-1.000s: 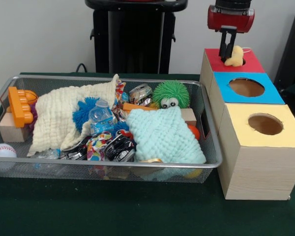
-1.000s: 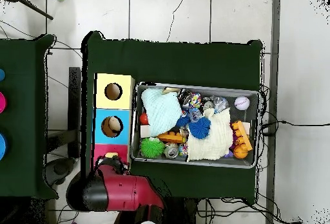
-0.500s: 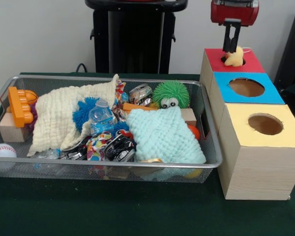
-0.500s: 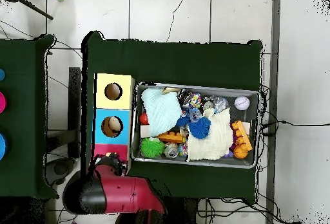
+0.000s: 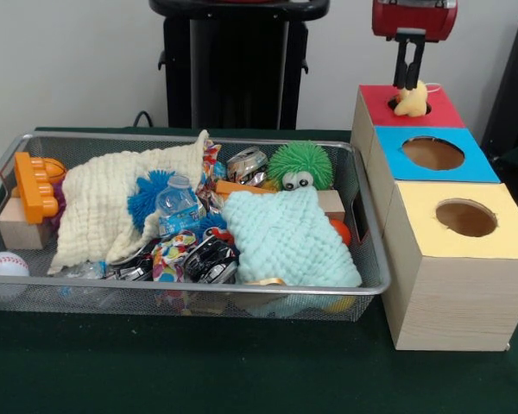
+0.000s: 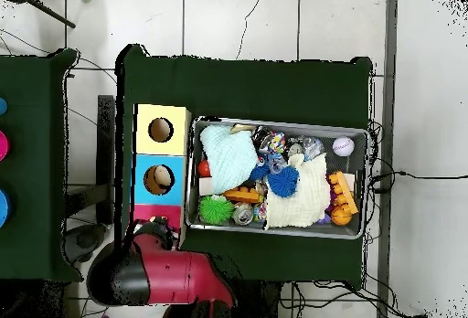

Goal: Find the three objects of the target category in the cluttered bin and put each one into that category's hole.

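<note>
Lifting clear of the red box, hand now nearly closed and empty; yellow toy left lodged in its hole, so 1 delivery is not yet done.

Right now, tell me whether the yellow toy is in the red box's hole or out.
Partly in: the yellow toy sits in the red box hole, still poking above it.
</note>
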